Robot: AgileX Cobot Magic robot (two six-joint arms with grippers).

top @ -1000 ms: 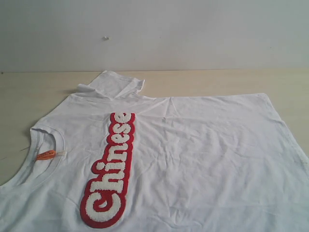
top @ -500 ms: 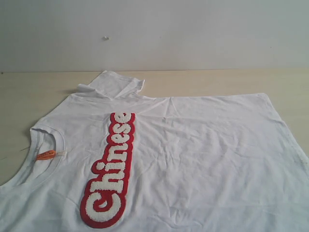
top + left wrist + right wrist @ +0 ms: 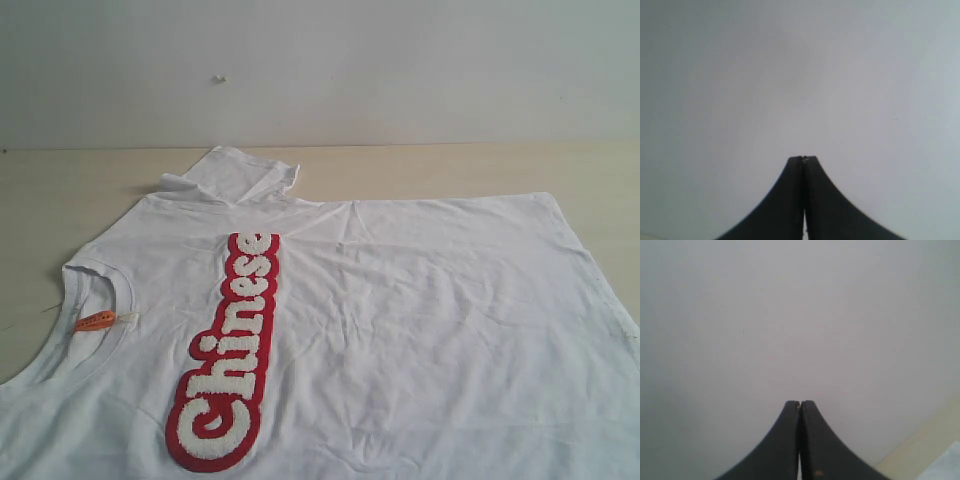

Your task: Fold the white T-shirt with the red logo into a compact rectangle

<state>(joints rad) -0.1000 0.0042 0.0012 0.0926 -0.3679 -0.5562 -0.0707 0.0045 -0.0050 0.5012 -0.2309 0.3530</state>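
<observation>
Left gripper: black jaws pressed together tip to tip, no gap, nothing between them; ahead of them we see only a plain pale grey wall.

Right gripper: black jaws likewise closed flush on each other, gripping nothing; a pale wall ahead here too; a sliver of the beige wooden surface shows off to one side of the tips, with a pale corner beyond it that we cannot identify.

Neither pair of jaws shows in the exterior view, so we can place the garment only this far: clear of both pairs, touched by neither.

The large white cotton short-sleeved T-shirt lies spread front-up on the surface, wrinkled, unfolded; ribbed round neck at the exterior view's left, small orange neck tag inside it; one sleeve bunched at the far edge.

The long red fuzzy logo patch with puffy white letters "Chinese" runs across the chest; flat, fully exposed.
</observation>
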